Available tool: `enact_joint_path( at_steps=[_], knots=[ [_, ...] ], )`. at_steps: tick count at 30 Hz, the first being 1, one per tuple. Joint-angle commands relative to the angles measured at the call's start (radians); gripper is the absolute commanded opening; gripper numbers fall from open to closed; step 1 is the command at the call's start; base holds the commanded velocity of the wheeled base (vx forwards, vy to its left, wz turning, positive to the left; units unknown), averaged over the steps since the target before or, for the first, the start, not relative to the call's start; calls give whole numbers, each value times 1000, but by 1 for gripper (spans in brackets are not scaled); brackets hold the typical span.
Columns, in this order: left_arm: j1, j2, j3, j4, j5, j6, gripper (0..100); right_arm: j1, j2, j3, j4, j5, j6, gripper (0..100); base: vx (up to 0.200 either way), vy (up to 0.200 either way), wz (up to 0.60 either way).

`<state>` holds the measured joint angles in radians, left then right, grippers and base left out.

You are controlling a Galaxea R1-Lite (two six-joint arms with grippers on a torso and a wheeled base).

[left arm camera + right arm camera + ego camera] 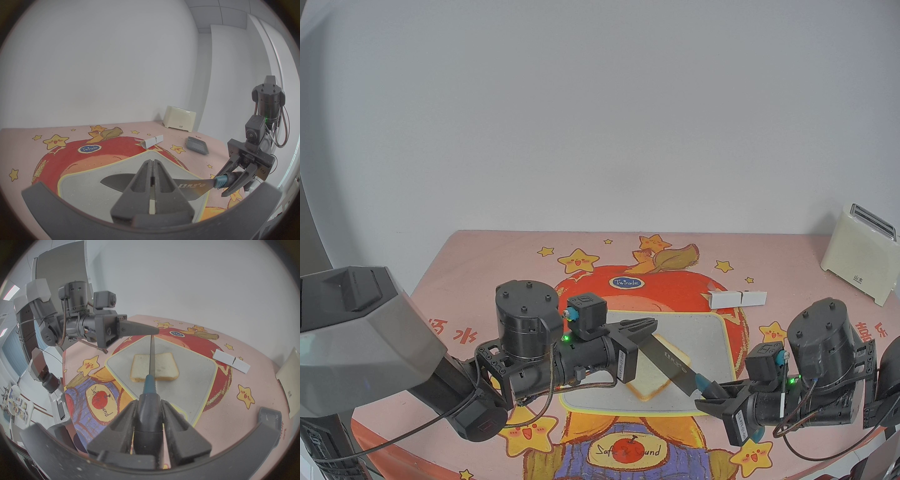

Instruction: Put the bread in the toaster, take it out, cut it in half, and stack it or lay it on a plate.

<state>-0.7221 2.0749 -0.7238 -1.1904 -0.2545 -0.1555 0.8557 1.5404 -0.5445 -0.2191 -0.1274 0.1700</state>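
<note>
Right wrist view shows the right claw pinching the handle of a knife, its blade set across the middle of the bread. The slice lies flat on the cutting board on the surface. The left claw, fingers pressed together, sits over the blade's tip end, perhaps touching it. The toaster stands well apart.

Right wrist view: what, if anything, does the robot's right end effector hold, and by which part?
The right end effector holds the dark-bladed knife by its blue-grey handle, blade across the pale bread slice.
</note>
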Motion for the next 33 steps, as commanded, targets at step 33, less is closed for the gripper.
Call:
enact_joint_path(
  at_steps=[33],
  knots=[
    [3,34,-28,0,-2,14,0,-1,7,14,-3,0,2,0,0,0,0]
  ],
)
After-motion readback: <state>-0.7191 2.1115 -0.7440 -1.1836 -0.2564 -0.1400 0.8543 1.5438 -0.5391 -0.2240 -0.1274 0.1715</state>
